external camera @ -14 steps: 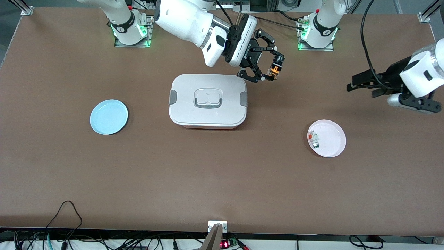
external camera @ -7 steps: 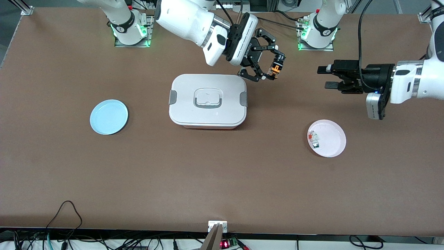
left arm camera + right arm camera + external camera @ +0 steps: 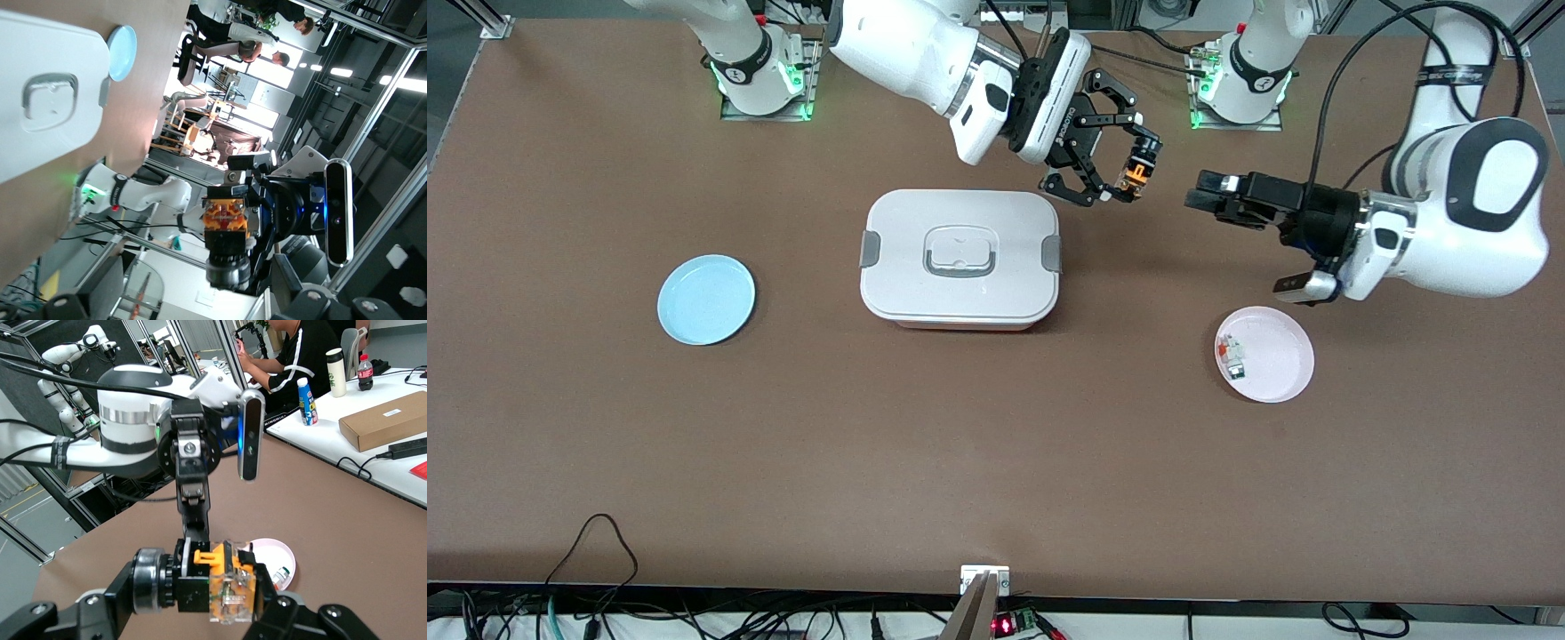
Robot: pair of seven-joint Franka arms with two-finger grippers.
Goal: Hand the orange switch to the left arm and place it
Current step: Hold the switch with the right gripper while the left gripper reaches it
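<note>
Front view: the right gripper [image 3: 1125, 182] pinches the tiny black orange-capped switch [image 3: 1136, 172] in the air just past the large white lidded box [image 3: 959, 258], toward the left arm's end. The left gripper [image 3: 1209, 197] points at it, jaws spread.

Wrist views: the two grippers face each other, so a misaligned closing could knock the switch loose.

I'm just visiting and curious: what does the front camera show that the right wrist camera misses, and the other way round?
Only the front view shows the large white lidded box and the round pale blue plate. Only the right wrist view shows bottles and a brown cardboard carton on a side desk. Both show the small orange switch held in the right gripper, the left gripper facing it, and the round pink plate.
</note>
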